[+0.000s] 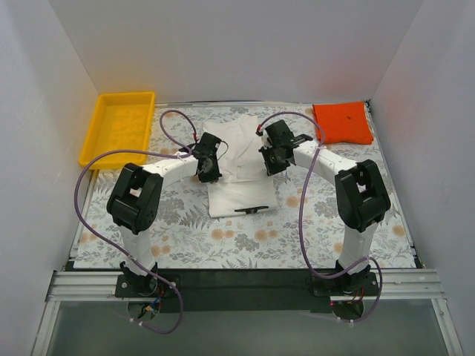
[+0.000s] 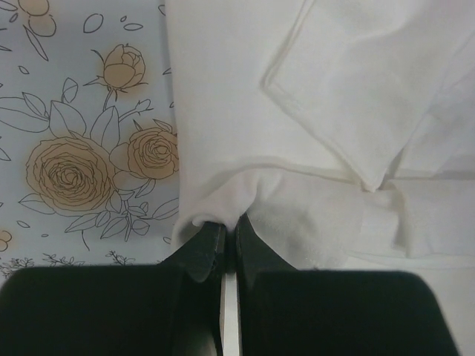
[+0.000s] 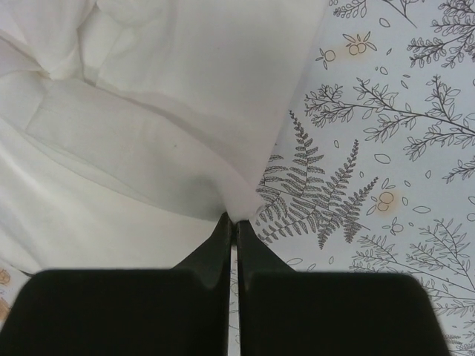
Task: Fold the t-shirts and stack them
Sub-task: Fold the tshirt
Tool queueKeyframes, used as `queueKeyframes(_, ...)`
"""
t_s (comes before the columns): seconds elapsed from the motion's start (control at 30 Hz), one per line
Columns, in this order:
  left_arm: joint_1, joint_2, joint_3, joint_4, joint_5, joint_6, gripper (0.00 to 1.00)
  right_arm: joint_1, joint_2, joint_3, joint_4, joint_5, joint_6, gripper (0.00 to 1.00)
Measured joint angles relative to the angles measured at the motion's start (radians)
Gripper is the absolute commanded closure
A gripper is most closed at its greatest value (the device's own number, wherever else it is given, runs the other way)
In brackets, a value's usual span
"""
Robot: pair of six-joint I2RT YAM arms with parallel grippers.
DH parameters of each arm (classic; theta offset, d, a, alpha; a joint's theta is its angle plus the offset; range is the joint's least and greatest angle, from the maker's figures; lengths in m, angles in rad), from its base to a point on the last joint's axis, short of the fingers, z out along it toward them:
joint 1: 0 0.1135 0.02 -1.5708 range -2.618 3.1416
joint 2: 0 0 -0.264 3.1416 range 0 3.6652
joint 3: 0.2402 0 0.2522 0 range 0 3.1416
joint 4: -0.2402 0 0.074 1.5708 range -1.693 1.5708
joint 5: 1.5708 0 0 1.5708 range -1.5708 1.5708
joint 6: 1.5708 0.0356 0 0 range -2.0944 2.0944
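Note:
The white t-shirt [image 1: 241,167] lies partly folded in the middle of the floral table cover. My left gripper [image 1: 206,167] is shut on its left edge; in the left wrist view the gripper [image 2: 230,226] pinches a bunch of white cloth [image 2: 312,111]. My right gripper [image 1: 272,162] is shut on the shirt's right edge; in the right wrist view the gripper [image 3: 233,219] holds a lifted fold of white cloth [image 3: 171,111]. The orange-red t-shirt [image 1: 342,122] lies folded to a square at the back right corner, apart from both grippers.
A yellow plastic tray [image 1: 119,126] stands at the back left. White walls enclose the table on three sides. A black strip [image 1: 251,211] shows at the white shirt's near edge. Purple cables loop from both arms.

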Motion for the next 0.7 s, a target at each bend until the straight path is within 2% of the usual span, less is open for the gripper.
queueKeyframes(0.1,0.002,0.006,-0.008,0.016,0.000,0.001,0.93,-0.003,0.025,0.000,0.003,0.000,0.000,0.97)
queueKeyframes(0.13,0.002,0.006,-0.008,0.019,0.002,0.004,0.84,-0.004,0.033,0.000,0.004,0.002,0.001,0.93)
queueKeyframes(0.17,0.002,0.006,-0.008,0.022,0.004,0.009,0.77,-0.005,0.039,0.000,0.004,0.003,0.004,0.84)
queueKeyframes(0.23,0.002,0.006,-0.007,0.024,0.008,0.017,0.68,-0.005,0.043,0.000,0.004,0.003,0.010,0.77)
queueKeyframes(0.27,0.002,0.005,-0.006,0.024,0.010,0.019,0.57,-0.005,0.041,0.000,0.004,0.003,0.010,0.72)
queueKeyframes(0.33,0.002,-0.002,-0.005,0.021,0.016,0.025,0.46,-0.005,0.032,0.000,0.005,0.003,0.020,0.68)
queueKeyframes(0.37,0.002,-0.011,-0.004,0.016,0.017,0.026,0.37,-0.005,0.026,0.000,0.005,0.001,0.024,0.66)
queueKeyframes(0.4,0.002,-0.025,-0.003,0.010,0.017,0.027,0.35,-0.005,0.016,0.000,0.005,-0.003,0.031,0.65)
queueKeyframes(0.57,-0.014,-0.164,-0.003,-0.028,0.010,-0.004,0.37,0.006,-0.069,0.000,0.014,-0.019,0.063,0.66)
queueKeyframes(0.67,-0.059,-0.263,-0.019,-0.026,0.009,-0.041,0.44,0.034,-0.119,-0.002,0.036,-0.034,0.083,0.67)
queueKeyframes(0.7,-0.080,-0.295,-0.037,-0.015,0.011,-0.056,0.50,0.047,-0.129,-0.006,0.050,-0.042,0.089,0.67)
